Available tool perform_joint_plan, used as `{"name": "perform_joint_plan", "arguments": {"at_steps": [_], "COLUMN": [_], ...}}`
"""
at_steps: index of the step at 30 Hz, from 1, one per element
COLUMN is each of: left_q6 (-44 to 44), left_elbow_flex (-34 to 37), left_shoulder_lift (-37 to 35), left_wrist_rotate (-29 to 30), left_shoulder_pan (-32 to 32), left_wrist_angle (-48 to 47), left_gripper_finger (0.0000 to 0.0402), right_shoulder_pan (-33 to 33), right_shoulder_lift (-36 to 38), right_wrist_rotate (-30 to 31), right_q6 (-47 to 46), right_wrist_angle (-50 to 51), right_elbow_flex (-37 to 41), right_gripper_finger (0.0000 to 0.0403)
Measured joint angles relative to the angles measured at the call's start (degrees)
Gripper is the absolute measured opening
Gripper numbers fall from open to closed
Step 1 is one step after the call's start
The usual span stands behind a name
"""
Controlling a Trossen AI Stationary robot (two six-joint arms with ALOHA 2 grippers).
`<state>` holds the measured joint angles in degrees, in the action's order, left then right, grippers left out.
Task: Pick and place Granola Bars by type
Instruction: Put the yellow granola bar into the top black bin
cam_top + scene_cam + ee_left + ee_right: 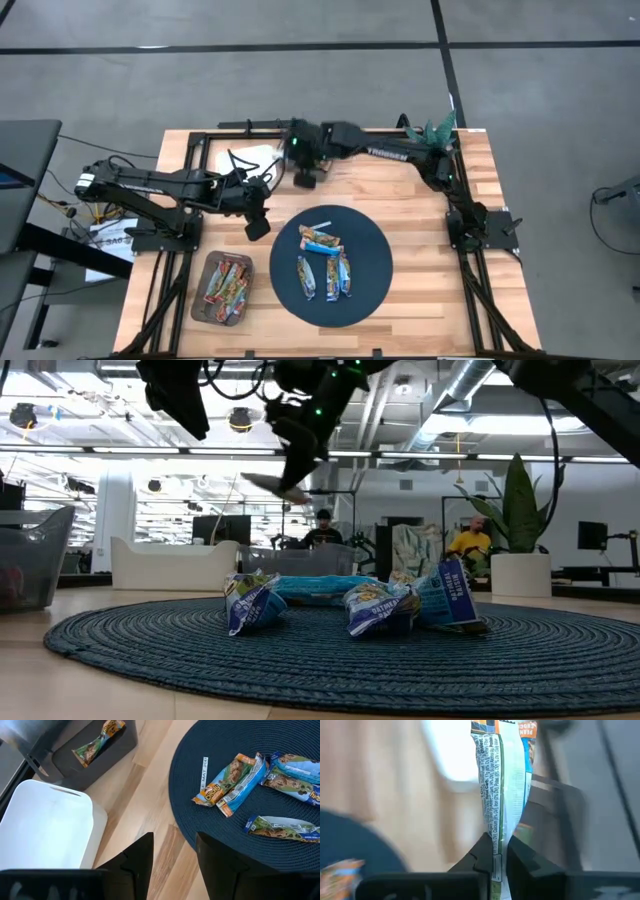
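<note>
Right pincer point(495, 857) pinches granola bar point(500, 785) above table

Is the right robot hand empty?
No, the right gripper is pinching a granola bar by one end between its fingers.

Your counter point(420, 200) is pale, smooth wood planking. The round mat point(330, 650) looks coarsely woven and matt. The Granola Bars point(235, 777) wear glossy, crinkled foil; the white bin point(47, 825) is smooth plastic.
</note>
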<state>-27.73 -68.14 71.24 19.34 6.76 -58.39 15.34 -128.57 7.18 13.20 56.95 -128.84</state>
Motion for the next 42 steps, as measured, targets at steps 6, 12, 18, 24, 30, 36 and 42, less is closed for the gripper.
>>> {"name": "perform_joint_plan", "arguments": {"at_steps": [6,12,18,24,30,36,42], "left_q6": [0.3,0.5,0.5,0.5,0.5,0.4,-0.8], "left_elbow_flex": [0.0,0.0,0.0,0.0,0.0,0.0,0.0], "left_shoulder_lift": [0.0,0.0,0.0,0.0,0.0,0.0,0.0], "left_wrist_rotate": [0.0,0.0,0.1,0.1,0.1,0.1,-0.6], "left_shoulder_pan": [0.0,0.0,0.0,0.0,0.0,0.0,0.0], "left_wrist_angle": [0.0,0.0,0.0,0.0,0.0,0.0,0.0], "left_gripper_finger": [0.0141,0.0141,0.0141,0.0141,0.0141,0.0141,0.0141], "right_shoulder_pan": [6.0,8.0,8.0,7.3,6.0,1.9,-3.4], "right_shoulder_lift": [0.0,-0.1,-0.1,-0.1,0.0,0.5,0.6], "right_wrist_rotate": [0.3,-1.1,-3.2,-3.2,-9.0,-17.7,-22.0], "right_q6": [-5.8,-6.8,-5.7,-5.8,-7.1,-5.7,-2.8], "right_wrist_angle": [4.1,6.7,6.7,6.7,10.1,18.4,22.8], "right_elbow_flex": [-1.1,-1.1,-1.1,-1.1,-1.1,-1.1,-1.1], "right_gripper_finger": [0.0028,0.0041,0.0104,0.0177,0.0216,0.0223,0.0217]}}
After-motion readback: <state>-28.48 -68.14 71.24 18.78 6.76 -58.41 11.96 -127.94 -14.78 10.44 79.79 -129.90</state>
